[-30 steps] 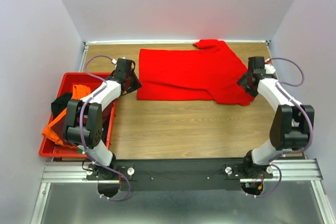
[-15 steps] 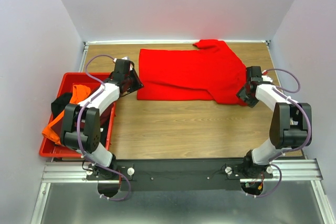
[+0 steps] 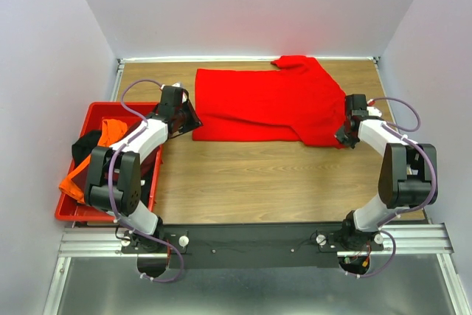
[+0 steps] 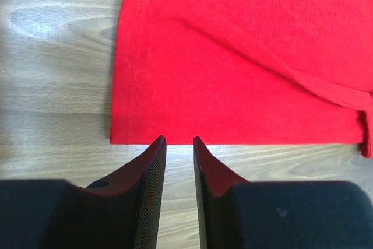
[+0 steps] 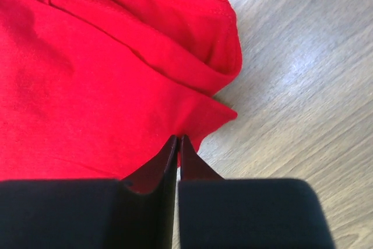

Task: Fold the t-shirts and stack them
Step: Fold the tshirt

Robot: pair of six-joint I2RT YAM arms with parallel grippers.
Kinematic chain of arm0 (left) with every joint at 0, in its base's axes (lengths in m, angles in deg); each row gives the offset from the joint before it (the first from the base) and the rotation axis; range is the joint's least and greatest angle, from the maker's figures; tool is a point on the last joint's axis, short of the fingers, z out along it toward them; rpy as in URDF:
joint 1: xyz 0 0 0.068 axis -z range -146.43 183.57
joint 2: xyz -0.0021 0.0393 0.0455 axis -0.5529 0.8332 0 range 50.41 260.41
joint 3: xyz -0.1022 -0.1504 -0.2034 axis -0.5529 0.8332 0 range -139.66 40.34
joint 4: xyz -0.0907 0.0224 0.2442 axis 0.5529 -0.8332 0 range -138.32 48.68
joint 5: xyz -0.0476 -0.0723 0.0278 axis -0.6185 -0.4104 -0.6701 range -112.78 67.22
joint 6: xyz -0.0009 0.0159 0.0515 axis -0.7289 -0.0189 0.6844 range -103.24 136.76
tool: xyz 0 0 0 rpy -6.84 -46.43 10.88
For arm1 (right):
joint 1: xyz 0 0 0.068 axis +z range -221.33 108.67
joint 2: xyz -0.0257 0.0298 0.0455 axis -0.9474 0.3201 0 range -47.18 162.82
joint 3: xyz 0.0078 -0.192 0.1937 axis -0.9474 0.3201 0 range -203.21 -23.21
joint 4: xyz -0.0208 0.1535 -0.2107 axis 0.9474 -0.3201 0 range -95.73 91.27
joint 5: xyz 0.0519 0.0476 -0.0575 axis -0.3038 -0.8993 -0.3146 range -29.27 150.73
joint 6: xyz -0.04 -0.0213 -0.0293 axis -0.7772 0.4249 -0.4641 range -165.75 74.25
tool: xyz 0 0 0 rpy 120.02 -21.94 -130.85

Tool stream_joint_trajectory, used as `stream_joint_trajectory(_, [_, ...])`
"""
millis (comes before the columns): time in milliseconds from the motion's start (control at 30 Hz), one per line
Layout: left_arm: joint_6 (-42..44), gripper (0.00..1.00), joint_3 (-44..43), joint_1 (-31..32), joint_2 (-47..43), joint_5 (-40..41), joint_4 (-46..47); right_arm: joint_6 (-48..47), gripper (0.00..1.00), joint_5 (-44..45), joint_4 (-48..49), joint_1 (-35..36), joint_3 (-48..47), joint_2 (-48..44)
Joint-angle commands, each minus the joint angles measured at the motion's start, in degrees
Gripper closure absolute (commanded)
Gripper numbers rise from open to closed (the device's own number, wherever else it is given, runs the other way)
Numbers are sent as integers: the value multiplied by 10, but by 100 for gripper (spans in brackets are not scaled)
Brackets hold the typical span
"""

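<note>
Both arms stretched low over the table, left pincer [image 4: 179,139] spread at red t-shirt [image 3: 258,105] hem; right pincer [image 5: 178,137] pinching its corner

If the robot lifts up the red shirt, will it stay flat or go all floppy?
Probably floppy: the red t-shirt is thin cloth, already creased and folded on itself. Lifted by one corner, the rest would likely droop. It looks light, too.

A wood-grain surface [image 3: 258,182] fills the middle, closed in by pale walls [image 3: 251,5] at the back and on both sides. A red plastic crate [image 3: 81,215] sits at its left edge. Along the near edge, a black plate [image 3: 258,237] lies on aluminium rails [image 3: 420,240].
</note>
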Motion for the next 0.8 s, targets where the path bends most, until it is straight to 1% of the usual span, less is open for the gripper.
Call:
stream_joint_trajectory(0, [8,67,5,3,-6,-14,14,-2,92,-10,12,-5,0,3])
stream_joint_trajectory(33, [8,67,5,3,-6,-15,13,-3,96,-13,12,-5,-3,1])
stream_joint_trajectory(100, [8,67,7,3,-5,-15,14,-7,100,-19,12,-5,-10,1])
stream_joint_trajectory(467, [8,68,7,3,-3,-11,13,-16,100,-83,10,-5,-59,-25])
stream_joint_trajectory(600, [8,68,7,3,0,-13,13,-17,99,-97,10,-5,-100,-1])
stream_joint_trajectory(767, [8,68,8,3,4,-9,14,-11,100,-112,11,-5,-182,55])
